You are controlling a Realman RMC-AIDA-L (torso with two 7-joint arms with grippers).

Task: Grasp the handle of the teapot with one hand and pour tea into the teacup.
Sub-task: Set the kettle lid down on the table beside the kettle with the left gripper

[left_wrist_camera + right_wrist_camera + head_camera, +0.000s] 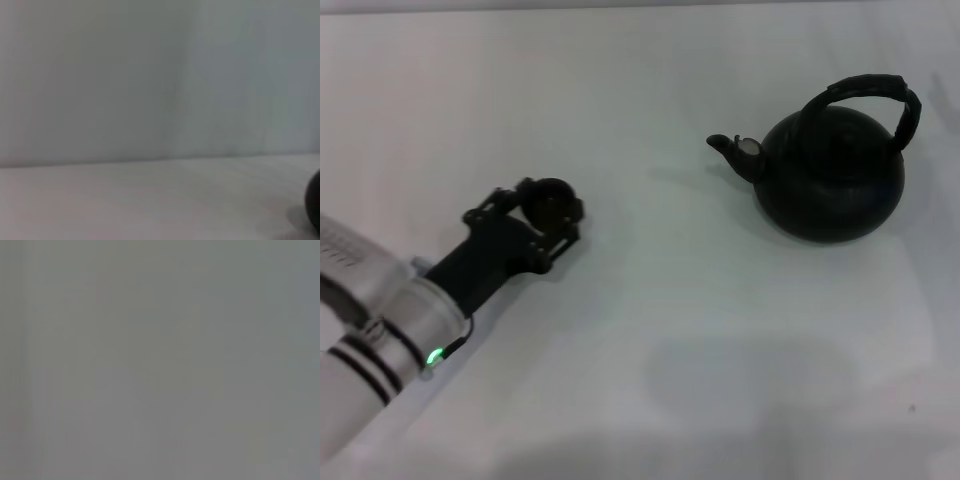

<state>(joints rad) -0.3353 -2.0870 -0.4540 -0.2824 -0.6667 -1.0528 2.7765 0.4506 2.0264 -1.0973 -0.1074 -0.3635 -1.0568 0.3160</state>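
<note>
Black and matte, the teapot (830, 180) sits on the white tabletop (670, 330) at the right of the head view, its stubby spout (732, 150) with a pale tip aimed toward the robot's left. Its thick ribbed handle (875, 95) arches upright over the pot's top, with nothing touching it.

Well apart from the pot, on the left, the left gripper (548, 212) lies low over the table at the end of its white and grey arm (370, 340), where a small green light glows. The tiny dark teacup (550, 203) sits between the gripper's black fingers (488, 208), which reach around both its sides; the jaws are narrowed about the cup, though whether they press on it cannot be told. Bare tabletop lies between cup and spout, so nothing stands in the way.

The left wrist view shows pale table, a grey wall (150, 75) and a dark curved edge at the frame's border. The right gripper appears nowhere; its wrist view is plain grey.
</note>
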